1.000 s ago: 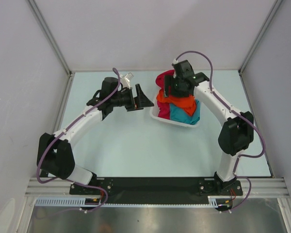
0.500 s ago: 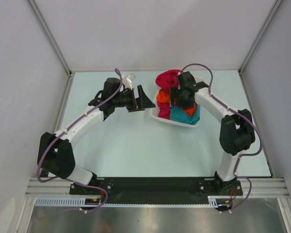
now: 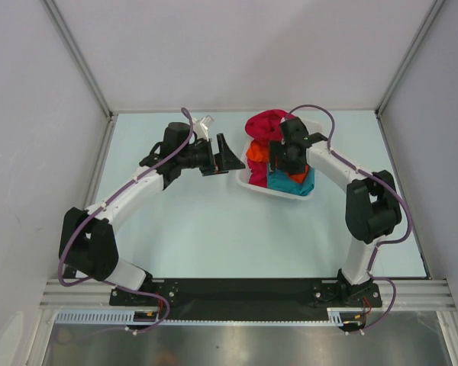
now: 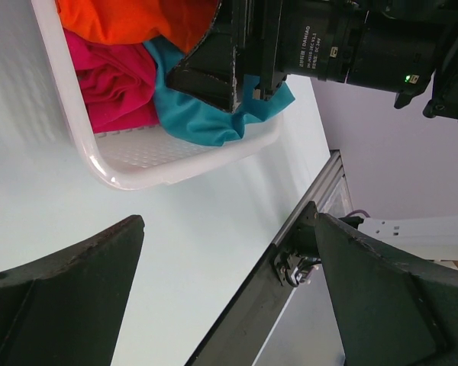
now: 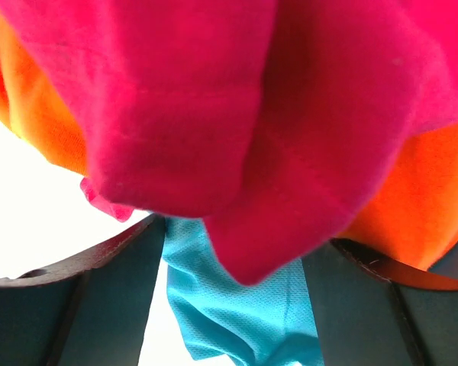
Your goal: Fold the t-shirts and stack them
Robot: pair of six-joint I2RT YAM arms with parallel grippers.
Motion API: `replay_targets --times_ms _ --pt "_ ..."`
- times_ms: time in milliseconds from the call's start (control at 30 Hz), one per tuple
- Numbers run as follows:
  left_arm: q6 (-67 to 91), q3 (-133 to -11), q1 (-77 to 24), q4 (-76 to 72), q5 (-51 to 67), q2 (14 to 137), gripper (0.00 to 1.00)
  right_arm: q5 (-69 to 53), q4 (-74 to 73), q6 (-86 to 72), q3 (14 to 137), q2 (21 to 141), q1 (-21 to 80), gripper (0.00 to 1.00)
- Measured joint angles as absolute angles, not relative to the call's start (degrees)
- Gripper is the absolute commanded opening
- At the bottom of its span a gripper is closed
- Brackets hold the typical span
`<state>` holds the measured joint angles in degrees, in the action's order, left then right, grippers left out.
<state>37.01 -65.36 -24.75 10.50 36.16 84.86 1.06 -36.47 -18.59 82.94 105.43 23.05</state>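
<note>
A white lattice basket [image 3: 278, 192] at the table's back middle holds all three t-shirts, crumpled. The crimson red t-shirt [image 3: 264, 122] bulges over the far rim, the orange t-shirt [image 3: 255, 152] lies left of centre and the teal t-shirt [image 3: 288, 181] is at the near side. My right gripper [image 3: 275, 158] is open and low in the basket. In the right wrist view red cloth [image 5: 237, 137] hangs between its fingers [image 5: 99, 305], with teal cloth [image 5: 244, 320] below and orange cloth [image 5: 397, 206] at the sides. My left gripper [image 3: 229, 156] is open and empty, just left of the basket.
The left wrist view shows the basket's near rim [image 4: 122, 174], the three cloths inside it, the right gripper [image 4: 214, 72] above them, and the table's front rail [image 4: 290, 244]. Grey walls enclose the table on three sides.
My right gripper has moved from the basket's far rim towards me and down into the pile. The red lump at the back now shows. The left arm has barely moved.
</note>
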Motion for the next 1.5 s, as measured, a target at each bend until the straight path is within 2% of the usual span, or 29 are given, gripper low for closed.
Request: replay_targets --times_ms 367,667,967,1000,1067,1100,1133,1500 --pt "37.01 -65.06 -24.75 10.33 36.14 84.9 1.0 5.78 -39.51 -18.35 85.82 105.19 24.53 0.75" --pt "37.04 -65.04 -24.75 9.5 36.16 85.49 1.0 11.81 -41.91 -17.76 89.14 100.42 24.03 0.75" --pt "36.99 -64.99 -24.75 9.52 36.16 85.49 1.0 12.78 -40.32 -17.72 85.91 105.45 21.43 0.73" --pt "36.99 -64.99 -24.75 9.54 36.16 85.49 1.0 12.64 -40.01 -17.74 85.69 106.74 21.32 0.71" --pt "36.99 -64.99 -24.75 9.56 36.14 85.49 1.0 12.21 -39.31 -17.76 85.45 108.99 21.26 0.53" --pt "36.97 -64.99 -24.75 9.56 36.14 85.49 1.0 11.75 -38.87 -17.56 85.45 109.6 21.26 0.37" --pt "36.97 -64.99 -24.75 9.56 36.14 85.49 1.0 11.25 -38.54 -17.5 85.45 109.82 21.26 0.0" --pt "36.95 -64.99 -24.75 9.58 36.14 85.54 1.0 12.19 -40.25 -16.62 88.16 106.5 22.44 0.0"
